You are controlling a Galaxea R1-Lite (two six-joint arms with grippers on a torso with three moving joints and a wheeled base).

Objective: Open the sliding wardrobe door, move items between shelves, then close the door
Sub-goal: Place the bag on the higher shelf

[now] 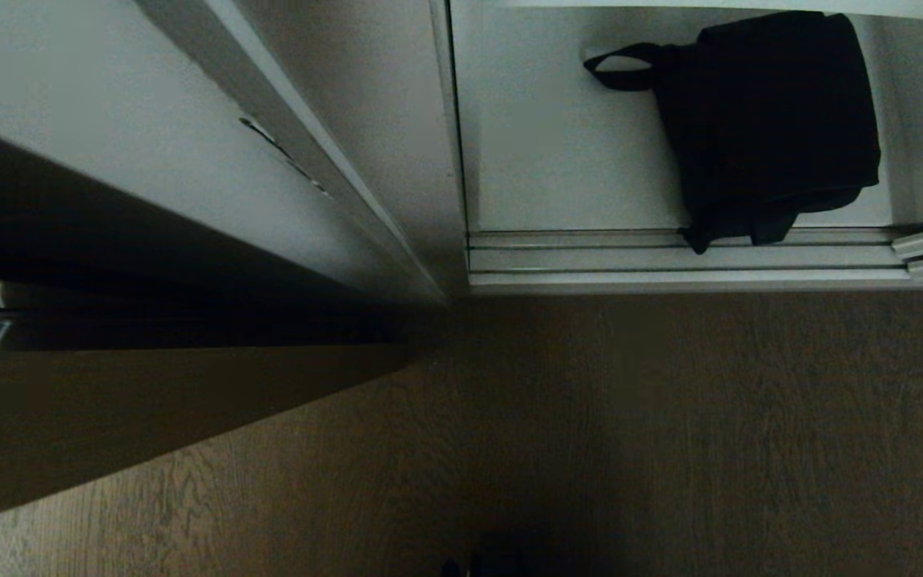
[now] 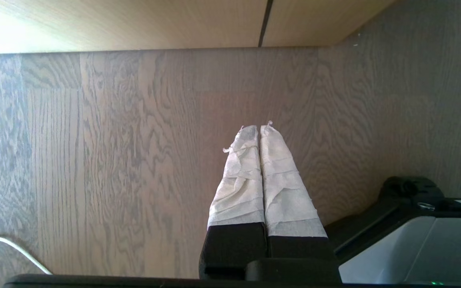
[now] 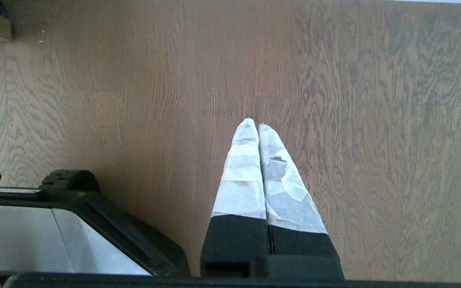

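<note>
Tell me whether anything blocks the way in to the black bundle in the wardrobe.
Nothing visible does. The black bundle lies on the white shelf, its edge over the door track. The left gripper and right gripper are shut over the wooden floor.

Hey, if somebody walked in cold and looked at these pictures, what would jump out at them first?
The black fabric bundle stands out first, lying on the white shelf in the open wardrobe compartment at the head view's upper right, one strap looping out beside it. Then the left gripper and right gripper, both shut and empty, wrapped in pale tape, hanging over the wood floor.
</note>
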